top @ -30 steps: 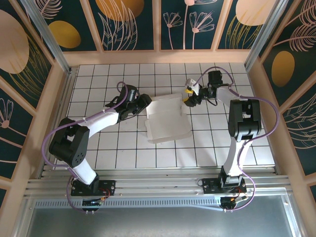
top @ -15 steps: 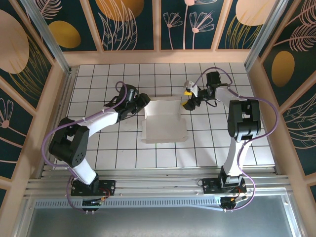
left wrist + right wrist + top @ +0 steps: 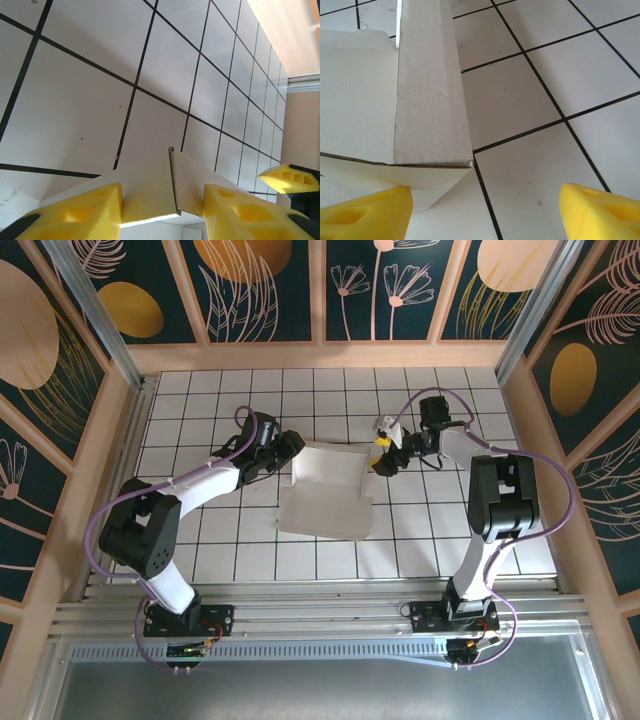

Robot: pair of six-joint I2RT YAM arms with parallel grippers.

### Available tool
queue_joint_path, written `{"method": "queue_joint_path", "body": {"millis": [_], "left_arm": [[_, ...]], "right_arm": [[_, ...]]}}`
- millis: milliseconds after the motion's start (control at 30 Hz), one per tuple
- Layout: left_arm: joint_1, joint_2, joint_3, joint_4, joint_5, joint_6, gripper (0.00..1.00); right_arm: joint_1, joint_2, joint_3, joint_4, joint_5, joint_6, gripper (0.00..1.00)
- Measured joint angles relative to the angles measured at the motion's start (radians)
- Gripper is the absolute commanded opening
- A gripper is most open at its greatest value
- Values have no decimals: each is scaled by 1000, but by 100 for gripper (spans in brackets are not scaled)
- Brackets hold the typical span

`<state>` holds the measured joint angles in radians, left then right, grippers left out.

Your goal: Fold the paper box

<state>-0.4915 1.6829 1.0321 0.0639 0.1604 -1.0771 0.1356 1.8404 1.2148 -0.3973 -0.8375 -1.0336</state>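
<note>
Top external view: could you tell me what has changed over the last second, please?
The paper box swung, its near end sliding leftward. The right gripper, open, edged nearer along the box's right side. The left gripper stayed on the far-left flap.

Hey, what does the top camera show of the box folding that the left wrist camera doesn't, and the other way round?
Top view: the whole box outline lying skewed, the left gripper at its far left corner, the right gripper open beside its far right corner, and the painted walls. Left wrist view: close up, two box flaps meeting at a seam between the yellow fingers. Both: box, tiled table, and a right fingertip.
</note>
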Motion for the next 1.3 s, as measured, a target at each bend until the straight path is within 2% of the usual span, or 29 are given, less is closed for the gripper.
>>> {"method": "queue_joint_path", "body": {"millis": [100,433,733,867,1133,1300], "left_arm": [[-2,-3,-3,0,0,0,45],[-8,-10,-12,0,15,-1,45],[-8,-15,-21,0,14,-1,45],[-8,-19,-21,0,14,-1,44],[-10,-24,-21,-1,3,-5,42],[-14,-24,-21,-1,3,-5,42]], "right_arm": [[2,-18,-14,1,27,44,78],[4,-174,-173,95,81,333,77],[16,-203,-242,106,14,363,75],[17,-221,-242,90,34,423,75],[22,-377,-336,187,132,751,74],[37,-487,-467,267,97,819,72]]}}
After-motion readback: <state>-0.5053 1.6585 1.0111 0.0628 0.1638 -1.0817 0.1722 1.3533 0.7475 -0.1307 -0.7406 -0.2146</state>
